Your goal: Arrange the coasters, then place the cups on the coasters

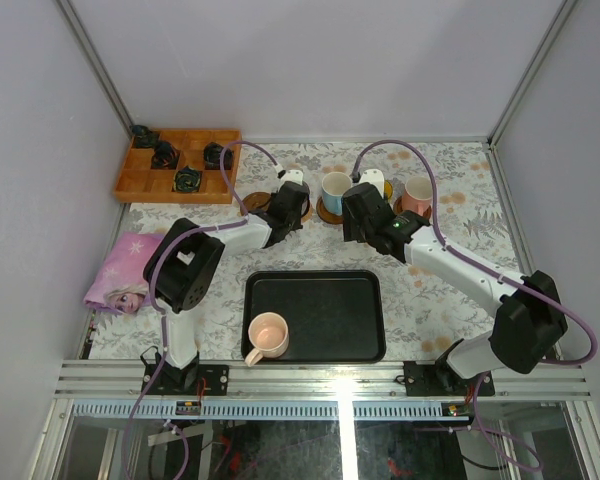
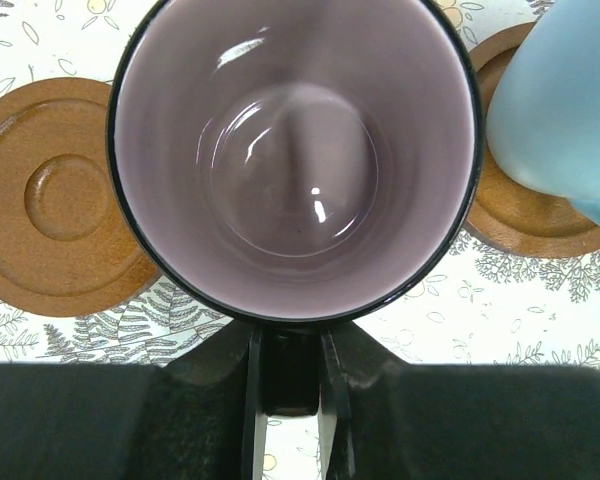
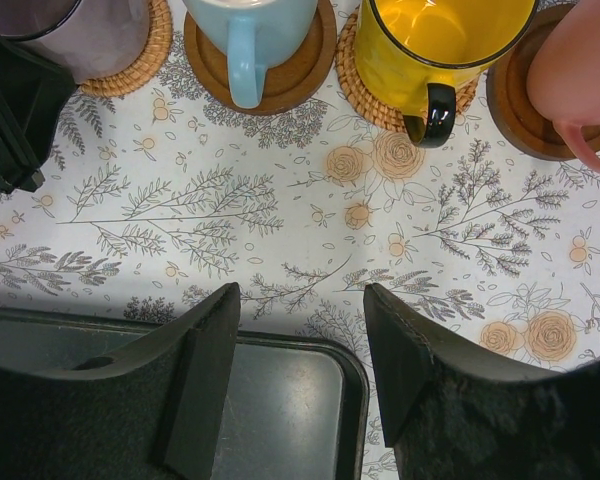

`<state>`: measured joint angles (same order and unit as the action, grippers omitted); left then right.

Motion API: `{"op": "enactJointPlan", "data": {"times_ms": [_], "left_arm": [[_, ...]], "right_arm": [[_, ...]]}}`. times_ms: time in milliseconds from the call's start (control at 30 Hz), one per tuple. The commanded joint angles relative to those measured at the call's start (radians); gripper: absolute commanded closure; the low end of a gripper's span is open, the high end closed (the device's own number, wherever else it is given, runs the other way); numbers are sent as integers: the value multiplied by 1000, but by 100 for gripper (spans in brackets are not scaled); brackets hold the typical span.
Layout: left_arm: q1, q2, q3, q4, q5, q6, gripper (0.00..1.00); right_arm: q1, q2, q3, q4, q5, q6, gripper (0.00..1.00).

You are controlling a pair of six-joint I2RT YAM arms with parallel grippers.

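Five coasters in row, far side.
- Leftmost dark wood coaster (image 2: 55,200): bare, ringed centre.
- Woven tan coaster (image 3: 140,60): under mauve-grey cup (image 2: 295,160), upright, dark rim. Seated or lifted unclear.
- Light blue cup (image 3: 250,25): upright on second dark wood coaster (image 3: 290,75), handle toward near.
- Yellow cup (image 3: 435,40): black handle near-right, on second woven coaster (image 3: 365,95).
- Salmon-pink cup (image 3: 580,70): on rightmost dark coaster (image 3: 515,110).
- Peach-pink cup (image 1: 268,335): upright, well apart from row, near side, on black tray (image 1: 350,320), handle near-left.
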<state>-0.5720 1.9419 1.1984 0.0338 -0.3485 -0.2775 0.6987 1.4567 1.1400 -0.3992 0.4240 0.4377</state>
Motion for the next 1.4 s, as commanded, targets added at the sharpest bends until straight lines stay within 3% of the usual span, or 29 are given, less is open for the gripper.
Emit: {"op": "enactJointPlan", "data": {"times_ms": [0,233,500,600,800,933,1033,1233,1367], "left_arm": [[7,-22,30,69,-62,2,80],[8,-58,-3,76,-63,-6,48],[8,-123,-34,45,-62,-45,39],[7,-172,-64,5,-74,-50,30],[2,-355,-167,-168,-97,-69,14],[-5,-537,-250,-338,-68,-94,10],[-23,-695,-311,-469,-54,-143,9],[-78,-959,-361,-752,-42,-358,6],[-121,-1047,-349,-921,-81,-529,5]], "right_arm": [[3,9,43,5,-5,13,41],[3,20,53,-1,-11,18,41],[4,11,49,-7,-11,30,41],[4,2,46,-9,-8,33,41],[4,-19,35,-9,-13,43,40],[4,-20,28,-6,-34,46,40],[3,-12,27,26,-125,14,37],[11,37,38,127,-555,-112,24],[99,90,101,82,-639,-204,17]]}}
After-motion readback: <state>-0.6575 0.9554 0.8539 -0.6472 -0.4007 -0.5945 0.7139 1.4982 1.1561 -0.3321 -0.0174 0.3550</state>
